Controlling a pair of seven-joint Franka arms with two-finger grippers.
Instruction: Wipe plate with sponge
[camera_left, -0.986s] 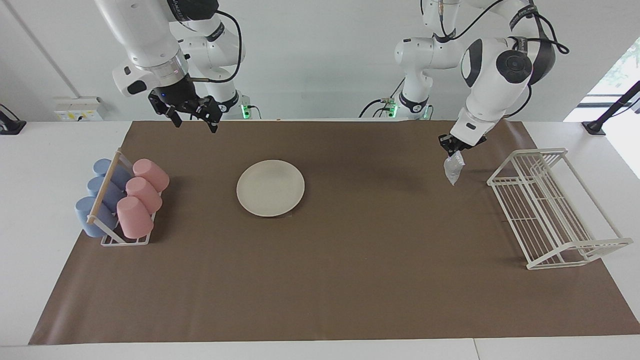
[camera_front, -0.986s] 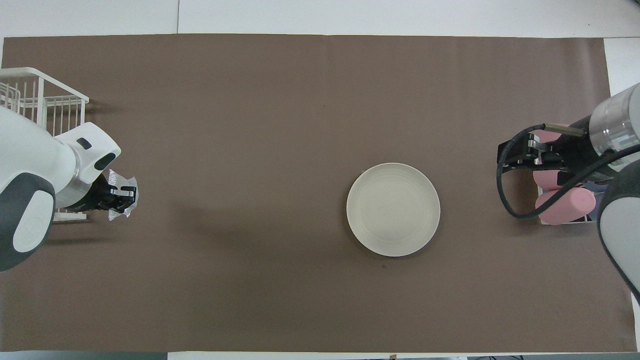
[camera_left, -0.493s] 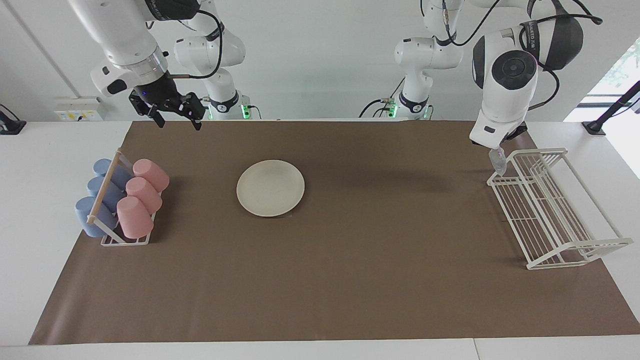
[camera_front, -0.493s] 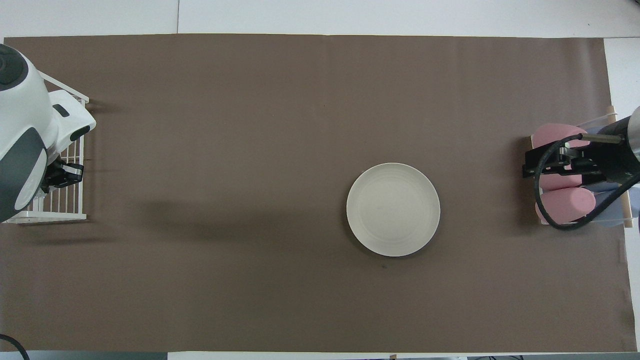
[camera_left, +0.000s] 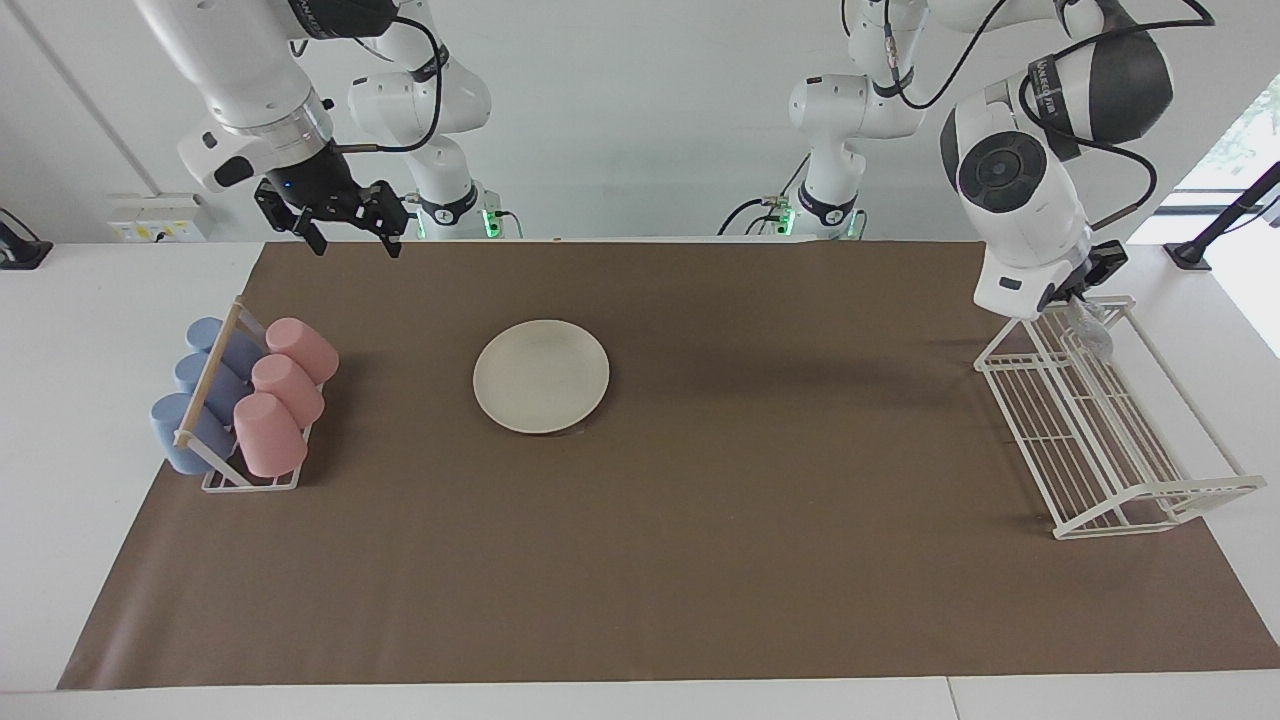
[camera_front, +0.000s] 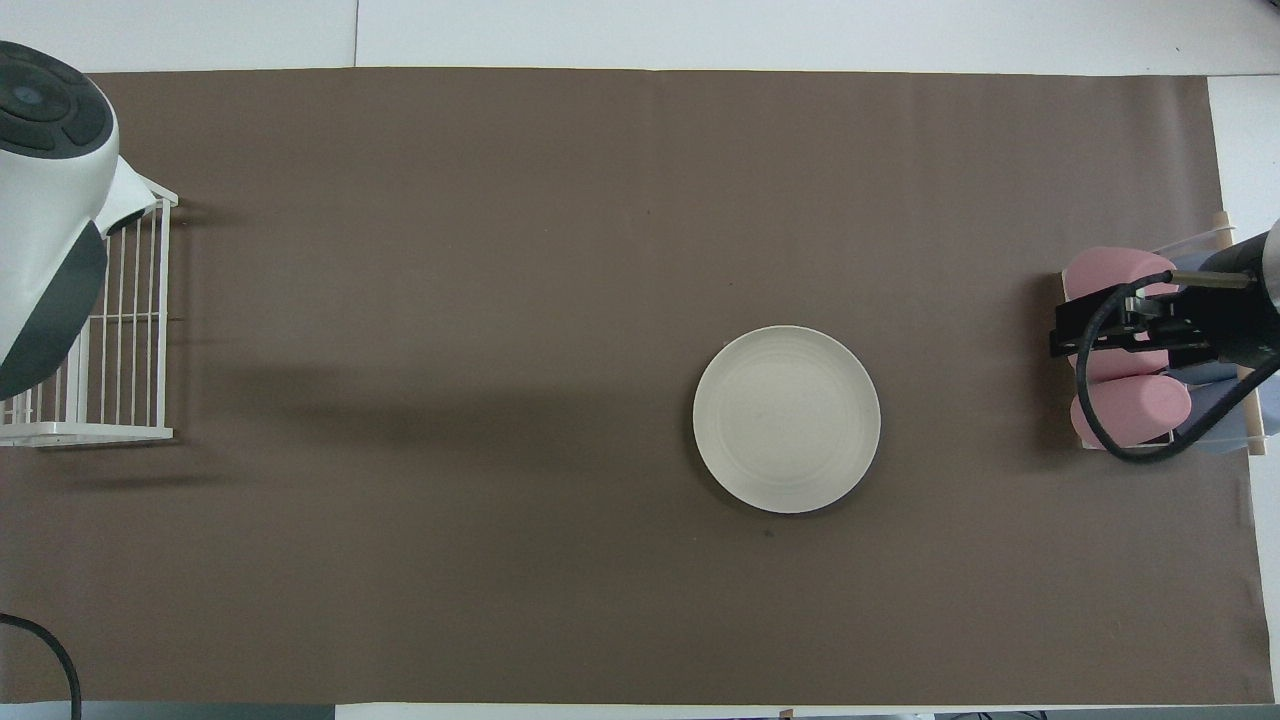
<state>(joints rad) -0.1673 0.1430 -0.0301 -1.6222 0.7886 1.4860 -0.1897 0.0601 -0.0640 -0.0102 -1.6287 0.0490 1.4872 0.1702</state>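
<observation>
The plate (camera_left: 541, 375) lies flat and bare on the brown mat (camera_left: 640, 560), a little toward the right arm's end of the bench (camera_left: 90, 500) and well apart from both hands. The white wire rack (camera_left: 1100, 420) stands at the left arm's end of the mat. The cup holder (camera_left: 235, 405), with blue and pink cups lying in it, sits at the right arm's end. The right hand (camera_left: 350, 238) hangs in the air over the cup holder, fingers spread wide and holding nothing. The left hand (camera_left: 1080, 292) is over the rack's end nearest the robots, fingers pressed together on the sponge (camera_left: 1092, 335), which dangles as a pale wad against the rack's wires.
</observation>
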